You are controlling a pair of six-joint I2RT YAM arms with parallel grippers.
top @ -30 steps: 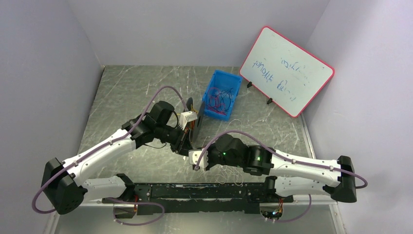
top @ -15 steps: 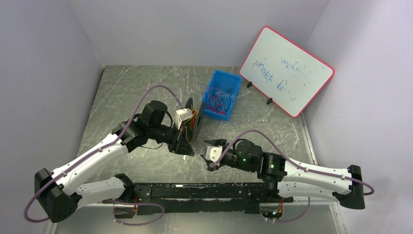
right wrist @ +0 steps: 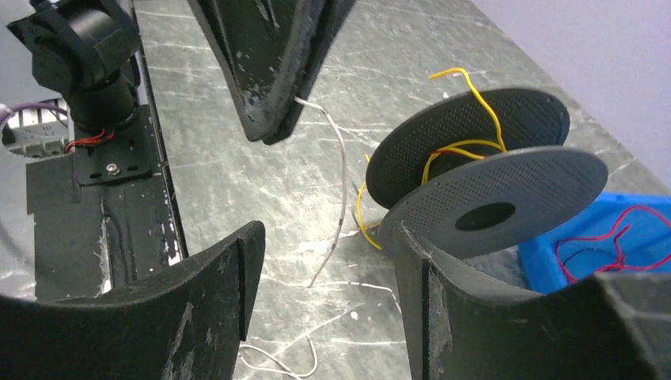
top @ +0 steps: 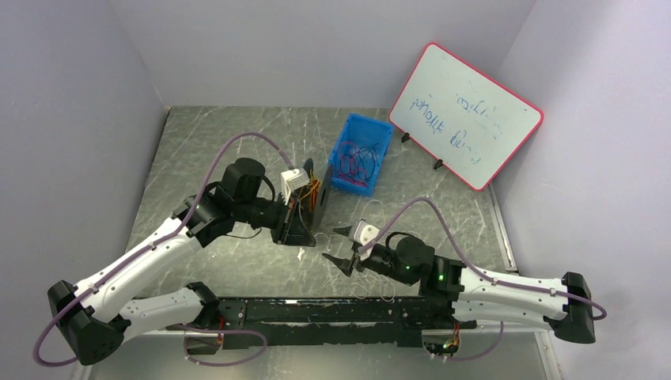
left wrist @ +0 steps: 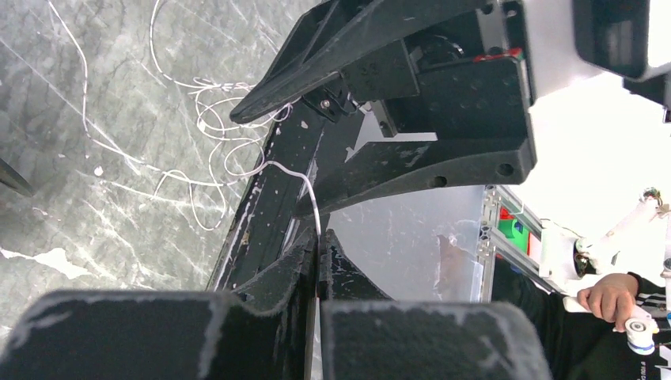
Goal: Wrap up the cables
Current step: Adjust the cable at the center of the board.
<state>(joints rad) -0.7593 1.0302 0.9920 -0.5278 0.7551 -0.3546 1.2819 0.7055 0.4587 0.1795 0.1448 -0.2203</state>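
Two-arm cell seen from the room. The grey marbled table (top: 206,142) carries everything, and a red-framed whiteboard (top: 465,115) leans at its far right corner. The left arm (top: 150,253) reaches from the near left corner to the table's middle. The right arm (top: 506,281) reaches in from the near right corner to the table's middle, its wrist turned toward the left one. A blue bin (top: 370,123) stands toward the far edge, right of centre, holding tangled red and blue cables (top: 352,162). A black spool (top: 320,198) stands on edge just beside the bin's near left corner. The top view gives this layout, but the strand between the grippers is too fine to see there. The left wrist view shows the left gripper (left wrist: 318,245) pinched tight on a white cable (left wrist: 312,198), and loose white loops (left wrist: 210,131) on the table by the near edge. Only this view shows a person's hand (left wrist: 608,294), beyond the table. The right wrist view shows the right gripper (right wrist: 326,233) with its fingers spread wide and the white cable between them. Opposite it, the white cable (right wrist: 340,174) hangs from the left gripper (right wrist: 273,131) toward the table. Here the spool (right wrist: 506,190) shows yellow wire (right wrist: 455,150) wound on its hub, with the bin's wall (right wrist: 554,261) behind. In the top view the left gripper (top: 303,236) and right gripper (top: 342,248) face each other, near but apart.
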